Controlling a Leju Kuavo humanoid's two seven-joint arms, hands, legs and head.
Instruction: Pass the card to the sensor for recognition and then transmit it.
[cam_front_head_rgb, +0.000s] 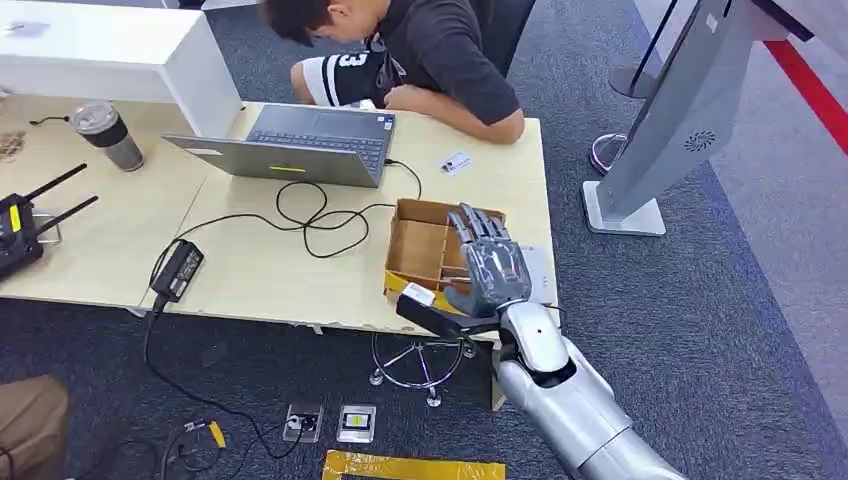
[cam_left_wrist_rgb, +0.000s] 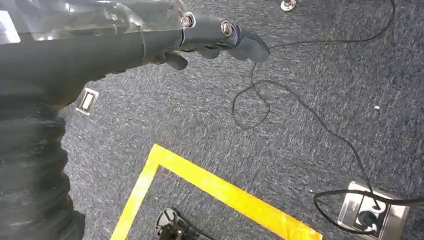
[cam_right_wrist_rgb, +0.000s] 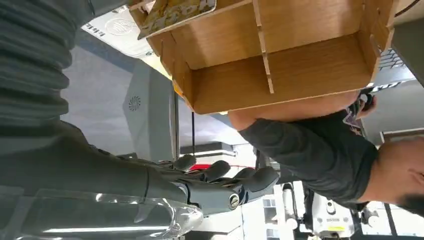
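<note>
My right hand is raised over the near right corner of an open wooden compartment box, fingers spread and straight, holding nothing. From the right wrist the same box looks empty in its visible compartments, with a yellow patterned piece at its rim, and the hand's fingers are apart from it. A small white card lies flat on the table beyond the box, near a person's elbow. My left hand hangs over the carpet, fingers loosely extended and empty.
A person leans on the far side of the table behind an open laptop with looping cables. A grey kiosk stand stands on the right. Yellow floor tape and a floor socket lie below.
</note>
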